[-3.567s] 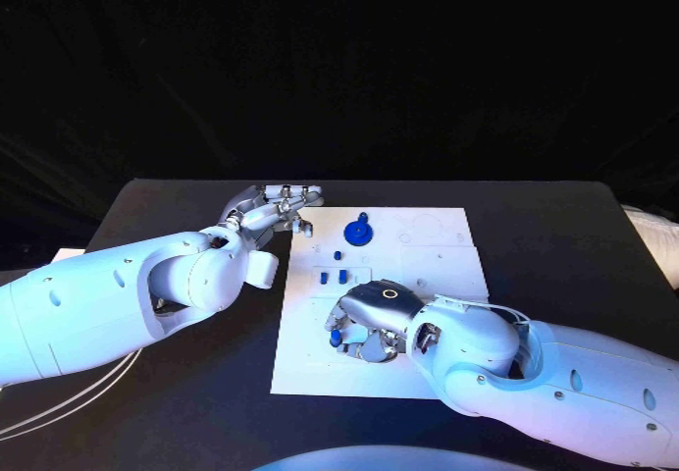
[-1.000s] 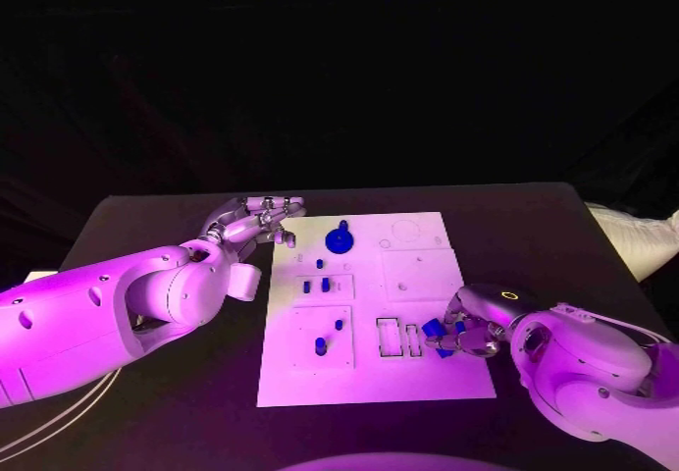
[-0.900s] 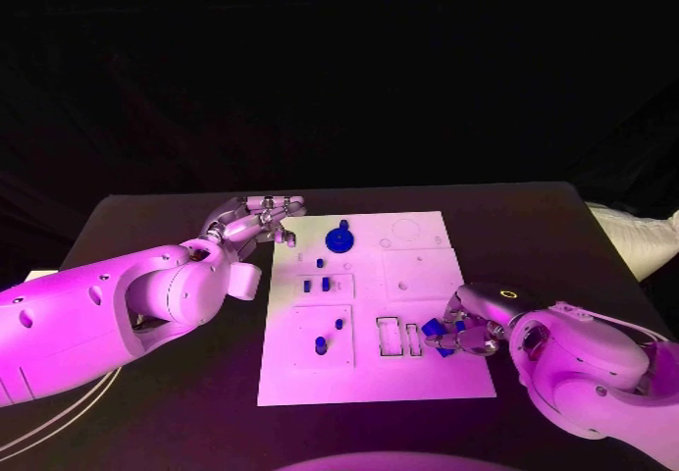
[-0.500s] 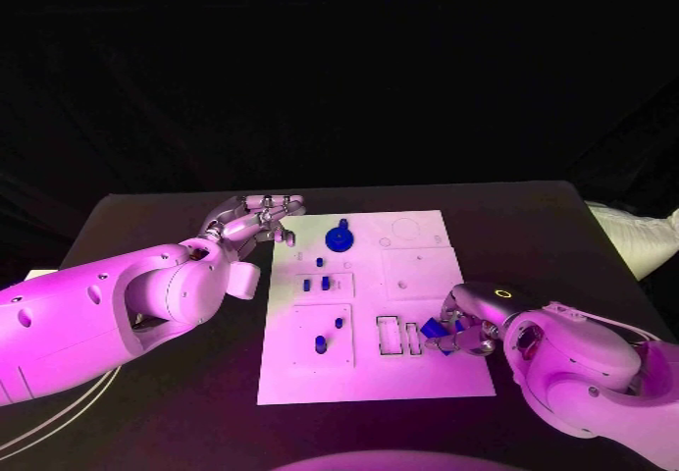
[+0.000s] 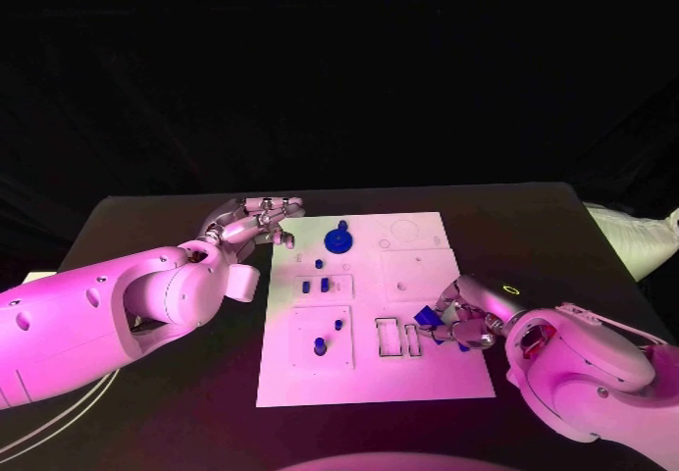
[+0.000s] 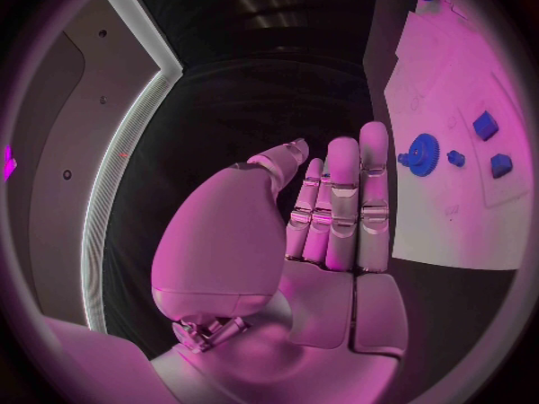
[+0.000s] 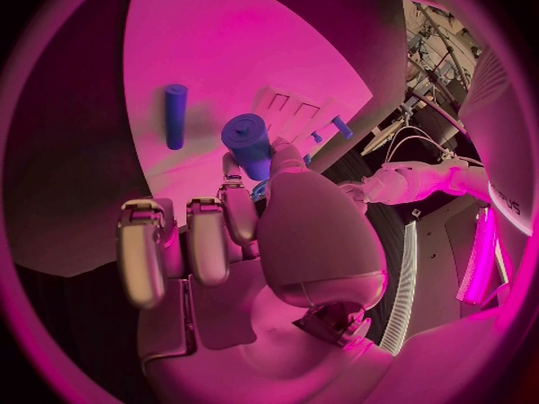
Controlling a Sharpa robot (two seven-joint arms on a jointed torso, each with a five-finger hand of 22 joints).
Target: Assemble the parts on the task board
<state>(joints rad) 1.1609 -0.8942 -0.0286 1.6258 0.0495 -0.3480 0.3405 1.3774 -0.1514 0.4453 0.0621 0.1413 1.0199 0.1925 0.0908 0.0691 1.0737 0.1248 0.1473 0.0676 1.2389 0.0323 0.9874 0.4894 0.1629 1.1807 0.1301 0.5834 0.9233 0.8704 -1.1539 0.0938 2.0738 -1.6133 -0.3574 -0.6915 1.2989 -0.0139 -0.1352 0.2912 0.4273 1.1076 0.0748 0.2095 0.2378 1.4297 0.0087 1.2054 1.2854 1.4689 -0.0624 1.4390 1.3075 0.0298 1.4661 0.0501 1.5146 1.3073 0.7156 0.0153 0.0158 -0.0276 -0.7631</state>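
Black tabletop [image 5: 170, 211] carries your task board [image 5: 425, 270]. Your right robot hand [image 5: 460, 319], pinching a blue part [image 5: 428, 316], has edged toward the board's rectangular slots [image 5: 397, 337], so insertion looks close. Your left robot hand [image 5: 259, 218] stays flat, fingers together, beside the board's far corner.

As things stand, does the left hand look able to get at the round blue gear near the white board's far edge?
Probably yes. The left hand rests open at the white task board's far left corner, the round blue gear lies just beside it, and nothing stands between them. The right hand works farther off.
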